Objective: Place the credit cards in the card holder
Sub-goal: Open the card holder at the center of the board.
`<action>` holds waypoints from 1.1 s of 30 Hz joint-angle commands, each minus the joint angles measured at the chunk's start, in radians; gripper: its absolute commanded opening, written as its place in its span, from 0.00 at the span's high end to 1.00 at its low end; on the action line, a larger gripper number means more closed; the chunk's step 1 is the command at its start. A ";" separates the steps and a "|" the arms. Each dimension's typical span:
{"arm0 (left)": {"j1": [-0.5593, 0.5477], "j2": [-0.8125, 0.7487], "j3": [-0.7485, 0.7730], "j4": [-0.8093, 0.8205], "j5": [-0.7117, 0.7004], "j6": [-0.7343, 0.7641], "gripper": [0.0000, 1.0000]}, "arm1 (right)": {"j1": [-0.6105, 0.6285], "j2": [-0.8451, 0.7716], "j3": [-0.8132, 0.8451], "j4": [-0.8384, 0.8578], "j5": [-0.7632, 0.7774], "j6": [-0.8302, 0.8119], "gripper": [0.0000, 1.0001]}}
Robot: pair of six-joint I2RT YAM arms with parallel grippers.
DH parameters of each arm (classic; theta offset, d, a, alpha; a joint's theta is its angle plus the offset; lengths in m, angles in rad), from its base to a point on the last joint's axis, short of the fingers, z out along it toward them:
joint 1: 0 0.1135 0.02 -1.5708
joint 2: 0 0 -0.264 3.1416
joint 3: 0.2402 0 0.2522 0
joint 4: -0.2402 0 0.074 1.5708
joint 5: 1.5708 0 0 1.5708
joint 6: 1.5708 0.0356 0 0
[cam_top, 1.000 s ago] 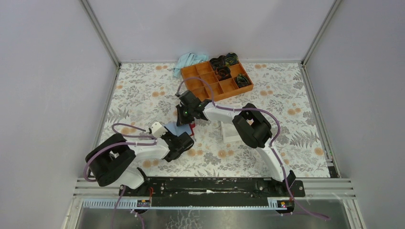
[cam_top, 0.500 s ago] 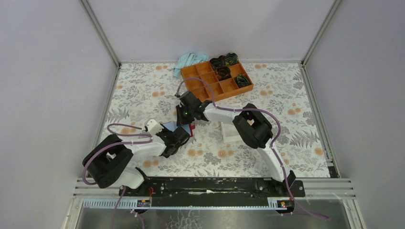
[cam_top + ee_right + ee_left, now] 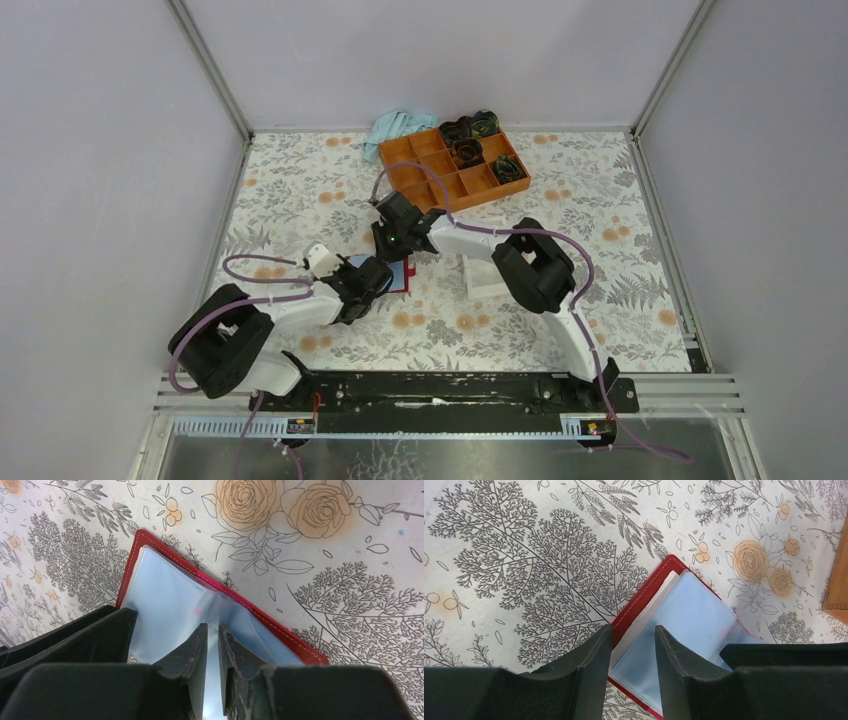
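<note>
Card holder (image 3: 696, 612): a red folding wallet lying open and flat, light-blue clear sleeves facing up. It sits about mid-worktop, slightly toward the left and near edges.
Whitish leaf (image 3: 650, 607): lies between the red cover and the blue sleeve; cannot tell whether it is a credit card.
Left pincer (image 3: 633, 632): jaws apart, set over the holder's left edge, with the red rim and whitish leaf in the gap.
Right pincer (image 3: 212, 630): tips at the holder's centre fold, jaws nearly together with only a thin slit showing light blue. Cannot tell whether they pinch a sleeve.
Box (image 3: 484, 280): whitish, just right of the holder, partly under the right arm.
Tray (image 3: 425, 150): orange, with compartments, by the far edge.
Cloth (image 3: 393, 128): light blue, at the far edge, touching the tray's left end.
Worktop (image 3: 300, 190): floral print.
</note>
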 commanded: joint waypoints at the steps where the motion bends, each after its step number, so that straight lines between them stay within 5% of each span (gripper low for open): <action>1: 0.006 0.001 0.001 0.025 0.075 0.038 0.56 | -0.009 -0.029 -0.029 -0.155 0.090 -0.044 0.77; 33: -0.004 -0.036 0.005 0.019 0.071 0.091 0.59 | -0.052 -0.091 0.044 -0.148 0.089 -0.029 0.68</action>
